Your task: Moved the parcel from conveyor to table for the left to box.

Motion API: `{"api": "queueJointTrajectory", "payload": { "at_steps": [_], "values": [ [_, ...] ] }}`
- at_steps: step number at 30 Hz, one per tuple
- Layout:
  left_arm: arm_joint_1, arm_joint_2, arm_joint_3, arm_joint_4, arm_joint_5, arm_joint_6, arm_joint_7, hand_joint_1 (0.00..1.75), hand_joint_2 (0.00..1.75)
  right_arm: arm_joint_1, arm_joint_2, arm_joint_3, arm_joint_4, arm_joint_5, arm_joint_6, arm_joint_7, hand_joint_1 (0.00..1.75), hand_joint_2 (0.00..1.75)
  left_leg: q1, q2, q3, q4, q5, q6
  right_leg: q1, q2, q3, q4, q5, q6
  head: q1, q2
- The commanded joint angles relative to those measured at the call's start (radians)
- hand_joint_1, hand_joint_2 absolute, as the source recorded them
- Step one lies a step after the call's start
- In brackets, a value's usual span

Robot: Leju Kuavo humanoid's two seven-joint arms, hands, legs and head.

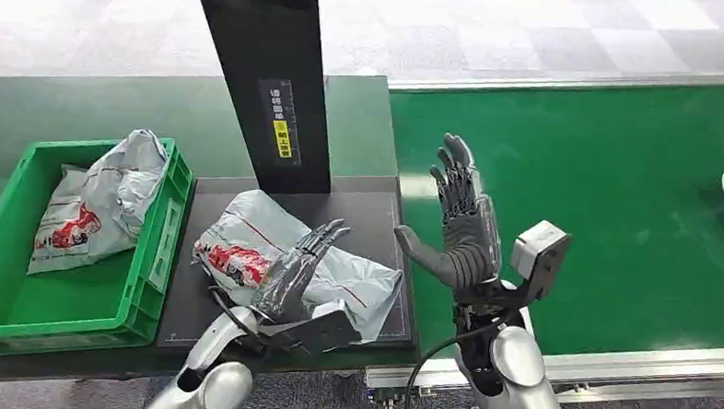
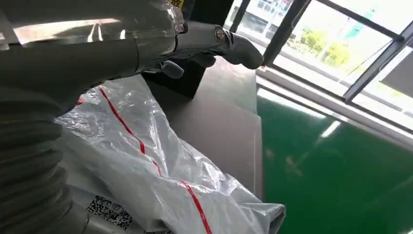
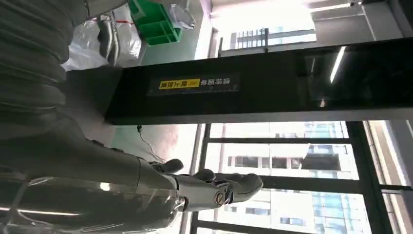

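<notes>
With the right hand (image 1: 463,229) spread empty mid-frame, the left hand (image 1: 298,274), open over the parcel (image 1: 355,280), should close around its bunched middle before lifting toward the green box (image 1: 158,251) at left.

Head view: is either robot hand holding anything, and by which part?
Nothing is held. The left robot hand lies flat and open over the white plastic parcel with red print; the right robot hand is raised, open and empty.

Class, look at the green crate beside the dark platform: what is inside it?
Inside the green crate lie two grey plastic parcels, one with red print, leaning toward the far corner. Bare green floor shows in front of them. Whatever lies beneath those parcels is covered.
</notes>
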Motion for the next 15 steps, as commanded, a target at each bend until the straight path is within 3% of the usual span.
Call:
{"api": "queueJointTrajectory", "payload": {
  "at_steps": [1, 13, 14, 15],
  "values": [
    [-0.196, 0.045, -0.165, 0.282, -0.060, -0.056, 0.020, 0.00, 1.75, 0.033, 0.024, -0.040, -0.063, -0.001, 0.013, -0.007, 0.00, 1.75, 0.000, -0.003, 0.000, -0.001, 0.002, 0.000, 0.000, -0.002, 0.000, -0.001, 0.001, -0.001, 0.000, 0.000],
    [-0.258, 0.071, -0.233, 0.333, -0.075, -0.111, -0.003, 0.00, 1.75, 0.045, 0.052, -0.038, -0.083, -0.010, 0.018, -0.020, 0.00, 1.75, 0.000, -0.001, 0.000, -0.002, 0.002, 0.000, 0.000, 0.000, 0.000, -0.001, 0.001, -0.002, 0.000, 0.000],
    [-0.271, 0.075, -0.246, 0.340, -0.078, -0.123, -0.005, 1.52, 1.75, 0.040, 0.055, -0.039, -0.081, -0.010, 0.017, -0.020, 0.00, 1.75, 0.000, -0.001, 0.000, -0.002, 0.002, -0.001, 0.001, 0.000, 0.000, -0.001, 0.002, -0.002, 0.000, 0.000],
    [-0.283, 0.079, -0.256, 0.347, -0.076, -0.136, -0.009, 1.52, 1.75, 0.035, 0.058, -0.038, -0.081, -0.010, 0.018, -0.019, 0.00, 1.75, 0.000, 0.000, 0.000, -0.002, 0.002, -0.001, 0.001, 0.001, 0.000, -0.001, 0.002, -0.002, 0.000, 0.000]
  ]
}}
